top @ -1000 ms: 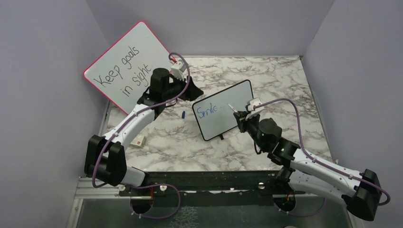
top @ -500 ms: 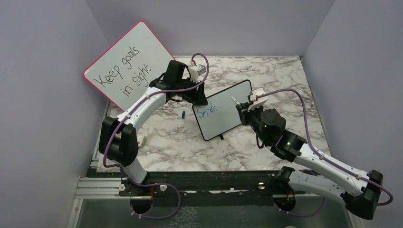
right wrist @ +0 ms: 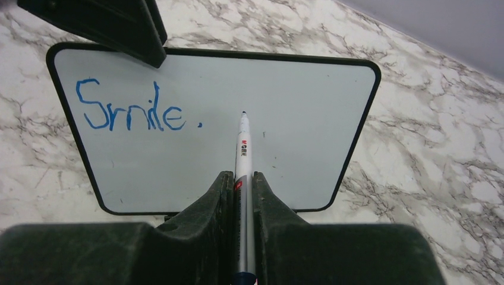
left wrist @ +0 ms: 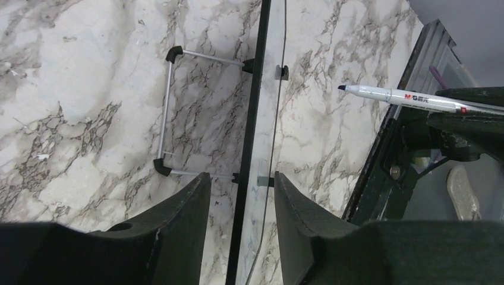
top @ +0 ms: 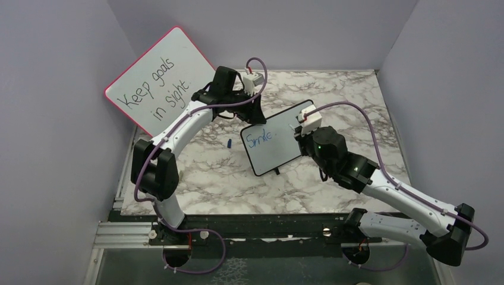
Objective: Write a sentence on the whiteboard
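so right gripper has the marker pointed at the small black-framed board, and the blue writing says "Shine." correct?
Not quite. The right wrist view shows the sentence on the whiteboard reads "Smile." not "Shine." The rest stands: the right gripper is shut on the marker, tip pointed at that board.

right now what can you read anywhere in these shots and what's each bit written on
"Keep goals in sight": handwritten in black on the red-framed board leaning at the back left.
"Smile.": blue handwriting on the small black-framed whiteboard.
"M&G", as far as it can be made out: red print on the barrel of the marker; the letters after it are too small to read.
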Controlling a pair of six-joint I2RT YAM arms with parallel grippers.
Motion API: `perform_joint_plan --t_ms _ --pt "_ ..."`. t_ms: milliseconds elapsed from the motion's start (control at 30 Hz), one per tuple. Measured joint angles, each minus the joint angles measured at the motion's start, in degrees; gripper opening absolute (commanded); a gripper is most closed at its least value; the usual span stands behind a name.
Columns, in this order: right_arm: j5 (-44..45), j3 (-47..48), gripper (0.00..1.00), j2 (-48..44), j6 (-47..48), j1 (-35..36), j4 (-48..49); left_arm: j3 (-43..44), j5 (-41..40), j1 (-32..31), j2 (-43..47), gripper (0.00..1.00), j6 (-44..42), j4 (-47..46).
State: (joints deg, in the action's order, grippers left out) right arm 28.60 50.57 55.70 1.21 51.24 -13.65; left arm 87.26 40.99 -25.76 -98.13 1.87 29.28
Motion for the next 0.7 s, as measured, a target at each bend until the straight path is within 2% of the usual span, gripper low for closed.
perform_joint_plan --t_ms 200,400,600,700 --pt "-2.43 1.88 0.01 2.95 0.98 -2.23 -2.45 0.7 1.22 -0.26 -4.48 0.34 -0.02 0.33" --pt "-5.51 2.93 0.01 5.05 2.23 -4.22 -2.6 3.15 2.58 -0.33 -6.21 0.15 -0.48 0.92" --pt "-6.54 2.67 0.01 5.16 3.87 -4.22 -0.68 4.2 4.02 -0.37 -6.21 0.01 -1.22 0.92" --pt "-6.86 1.57 0.01 4.87 4.42 -4.22 1.31 4.17 4.79 -0.42 -6.25 0.0 -2.1 0.9"
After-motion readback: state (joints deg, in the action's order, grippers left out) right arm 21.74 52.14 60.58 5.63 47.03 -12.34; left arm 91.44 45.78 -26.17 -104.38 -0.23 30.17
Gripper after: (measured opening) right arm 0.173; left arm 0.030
